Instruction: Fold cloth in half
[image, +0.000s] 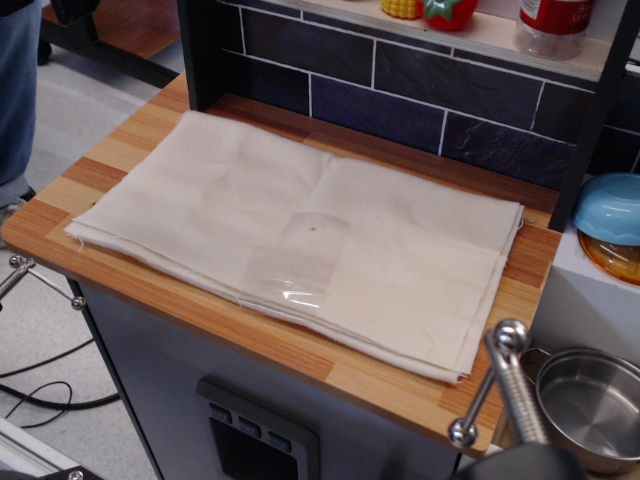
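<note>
The cloth (300, 225) is a large cream rectangle lying flat on the wooden counter (300, 350) and covering most of it. It lies in layers, with stacked edges showing along its front and right sides. Faint crease lines cross it, and its left corner is frayed. A clear shiny tape-like patch (300, 262) sits near its middle, towards the front edge. No gripper or arm shows in this view.
A dark tiled back wall (400, 85) and black posts border the counter's rear. A shelf above holds toy food and a bottle (555, 25). A metal clamp screw, a steel pot (590, 405) and a blue bowl (610, 208) are at the right.
</note>
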